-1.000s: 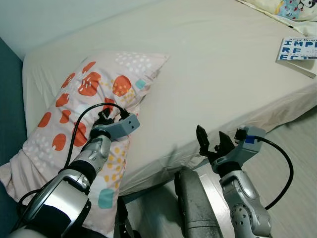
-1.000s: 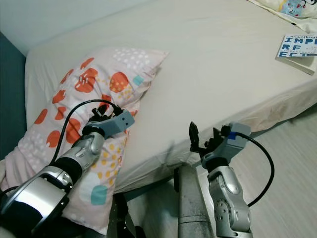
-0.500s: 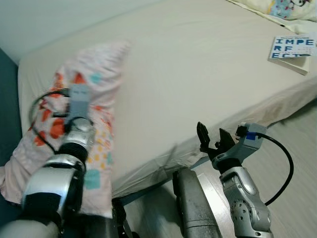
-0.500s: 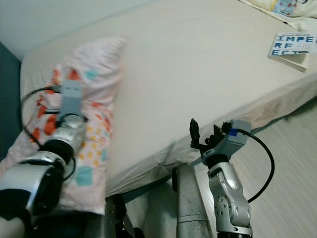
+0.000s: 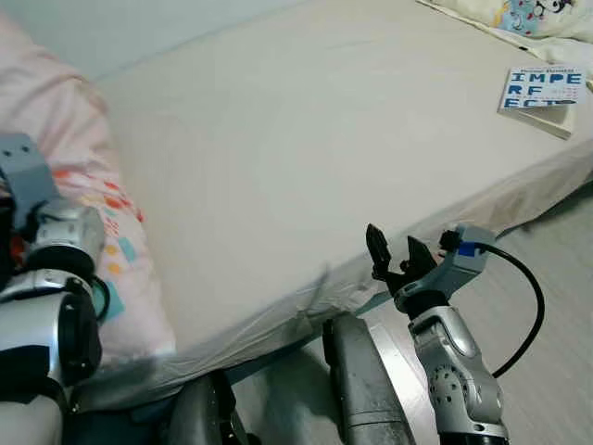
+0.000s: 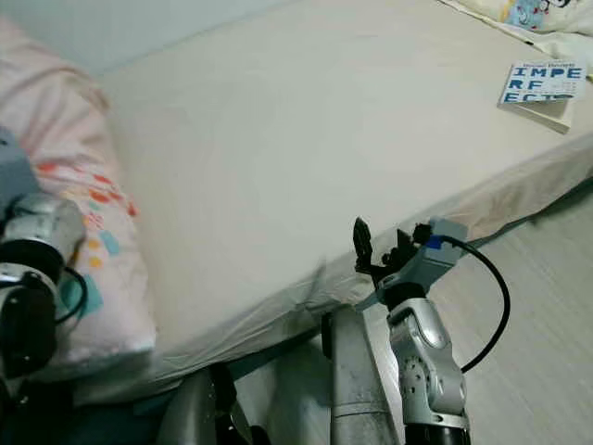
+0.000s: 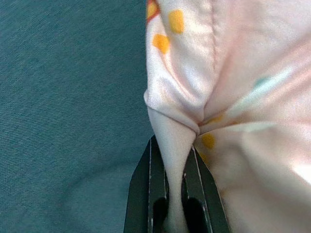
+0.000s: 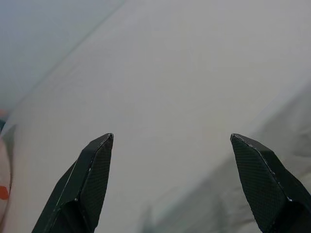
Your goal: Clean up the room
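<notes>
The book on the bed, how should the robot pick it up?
The book lies flat near the bed's right edge, so there is probably no way under it from above. The open right gripper would best come in from the floor side and pinch the near edge, one finger above, one sliding under.

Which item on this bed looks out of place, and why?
The book lies loose near the bed's edge, not shelved. The left gripper pinches the patterned pillow by a fold at the bed's left end.
</notes>
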You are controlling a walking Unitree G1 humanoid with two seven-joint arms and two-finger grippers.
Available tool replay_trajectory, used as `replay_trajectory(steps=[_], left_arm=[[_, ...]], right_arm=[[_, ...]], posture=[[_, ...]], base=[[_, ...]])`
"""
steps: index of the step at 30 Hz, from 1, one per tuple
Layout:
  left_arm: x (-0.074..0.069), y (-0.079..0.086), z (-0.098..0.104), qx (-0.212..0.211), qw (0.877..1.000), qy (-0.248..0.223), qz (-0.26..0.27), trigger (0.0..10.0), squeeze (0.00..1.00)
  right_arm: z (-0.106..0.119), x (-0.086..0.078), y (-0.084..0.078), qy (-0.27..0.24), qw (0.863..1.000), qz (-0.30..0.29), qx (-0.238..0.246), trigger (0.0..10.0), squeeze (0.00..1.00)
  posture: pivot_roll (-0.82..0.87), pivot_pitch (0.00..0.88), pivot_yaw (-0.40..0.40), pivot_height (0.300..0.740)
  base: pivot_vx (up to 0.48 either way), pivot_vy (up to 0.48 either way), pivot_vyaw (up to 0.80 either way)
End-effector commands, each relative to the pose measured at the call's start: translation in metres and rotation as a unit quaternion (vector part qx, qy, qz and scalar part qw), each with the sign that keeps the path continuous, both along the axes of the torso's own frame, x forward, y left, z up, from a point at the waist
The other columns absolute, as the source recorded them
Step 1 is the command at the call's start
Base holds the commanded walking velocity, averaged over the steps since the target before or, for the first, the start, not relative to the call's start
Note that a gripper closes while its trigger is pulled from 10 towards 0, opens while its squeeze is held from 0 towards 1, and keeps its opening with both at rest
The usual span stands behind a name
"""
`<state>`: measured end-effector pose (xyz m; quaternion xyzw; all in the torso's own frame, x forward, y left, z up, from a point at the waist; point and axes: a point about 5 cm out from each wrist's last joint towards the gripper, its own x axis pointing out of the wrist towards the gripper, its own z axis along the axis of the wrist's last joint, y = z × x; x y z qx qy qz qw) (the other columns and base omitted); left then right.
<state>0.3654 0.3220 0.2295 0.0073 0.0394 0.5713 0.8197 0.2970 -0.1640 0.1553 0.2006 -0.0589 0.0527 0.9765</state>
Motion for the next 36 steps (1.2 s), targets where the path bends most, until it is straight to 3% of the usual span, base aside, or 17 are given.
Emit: replay_trajectory(steps=[1,2,5,8,10,11,14,17,20,23,24,25,26,27,28,29,36], left_arm=[[-0.011,0.017,0.003,0.003,0.999,0.005,0.054,0.0,0.0],[-0.01,0.018,0.022,0.028,0.997,-0.017,0.063,0.0,0.0],[-0.009,0.018,0.036,0.044,0.996,-0.032,0.07,0.0,0.0],[-0.01,0.017,0.079,0.099,0.987,-0.081,0.093,0.0,0.0],[-0.01,0.017,0.079,0.099,0.987,-0.081,0.093,0.0,0.0],[-0.008,0.009,0.098,0.141,0.982,-0.094,0.087,0.0,0.0],[-0.005,0.003,0.102,0.162,0.979,-0.094,0.08,0.0,0.0],[0.01,-0.026,0.089,0.205,0.976,-0.065,0.033,0.0,0.0],[0.014,-0.035,0.082,0.209,0.976,-0.054,0.015,0.0,0.0],[0.032,-0.087,0.037,0.226,0.97,-0.003,-0.09,0.0,0.0],[0.032,-0.087,0.037,0.226,0.97,-0.003,-0.09,0.0,0.0],[0.035,-0.102,0.026,0.229,0.966,0.008,-0.119,0.0,0.0],[0.037,-0.12,0.011,0.229,0.96,0.022,-0.16,0.3,0.0],[0.038,-0.136,-0.005,0.229,0.953,0.039,-0.197,4.4,0.0],[0.038,-0.136,-0.005,0.229,0.953,0.039,-0.197,4.4,0.0],[0.037,-0.148,-0.018,0.229,0.947,0.051,-0.218,9.5,0.0],[0.03,-0.17,-0.052,0.189,0.943,0.085,-0.26,10.0,0.0]], right_arm=[[-0.005,0.0,0.002,0.005,1.0,0.005,0.004,10.0,0.0],[-0.005,0.001,0.002,0.003,1.0,0.006,0.004,10.0,0.0],[-0.004,0.001,0.002,0.002,1.0,0.008,0.004,10.0,0.0],[-0.005,0.003,0.002,0.0,1.0,0.008,0.005,10.0,0.0],[-0.005,0.003,0.002,0.0,1.0,0.008,0.005,10.0,0.0],[-0.005,0.003,0.002,0.0,1.0,0.007,0.006,10.0,0.0],[-0.005,0.003,0.002,0.0,1.0,0.007,0.006,10.0,0.0],[-0.007,0.002,0.001,0.002,1.0,0.005,0.008,10.0,0.0],[-0.008,0.002,0.001,0.002,1.0,0.004,0.009,10.0,0.0],[-0.009,0.0,-0.002,0.004,1.0,0.001,0.009,10.0,0.0],[-0.009,0.0,-0.002,0.004,1.0,0.001,0.009,10.0,0.0],[-0.009,0.0,-0.002,0.004,1.0,0.0,0.008,10.0,0.0],[-0.01,-0.001,-0.003,0.005,1.0,-0.001,0.008,10.0,0.0],[-0.01,-0.001,-0.003,0.005,1.0,-0.002,0.007,10.0,0.0],[-0.01,-0.001,-0.003,0.005,1.0,-0.002,0.007,10.0,0.0],[-0.01,-0.001,-0.003,0.005,1.0,-0.003,0.007,10.0,0.0],[-0.011,-0.003,-0.005,0.005,1.0,-0.005,0.007,10.0,0.0]], posture=[[-0.21,0.31,0.118,0.58],[-0.21,0.307,0.119,0.58],[-0.21,0.307,0.119,0.58],[-0.21,0.303,0.122,0.58],[-0.21,0.303,0.122,0.58],[-0.2,0.303,0.125,0.58],[-0.2,0.303,0.125,0.58],[-0.2,0.305,0.128,0.58],[-0.2,0.307,0.129,0.58],[-0.2,0.309,0.129,0.58],[-0.2,0.309,0.129,0.58],[-0.2,0.309,0.129,0.58],[-0.2,0.312,0.129,0.58],[-0.2,0.314,0.13,0.58],[-0.2,0.314,0.13,0.58],[-0.2,0.314,0.13,0.58],[-0.21,0.316,0.132,0.58]], base=[[0.0,0.0,0.0],[0.0,0.0,0.0],[0.0,0.0,0.0],[0.0,0.0,0.0],[0.0,0.0,0.0],[0.0,0.0,0.0],[0.0,0.0,0.0],[0.0,0.0,0.0],[0.0,0.0,0.0],[0.0,0.0,0.0],[0.0,0.0,0.0],[0.0,0.0,0.0],[0.0,0.0,0.0],[0.0,0.0,0.0],[0.0,0.0,0.0],[0.0,0.0,0.0],[0.0,0.0,0.0]])
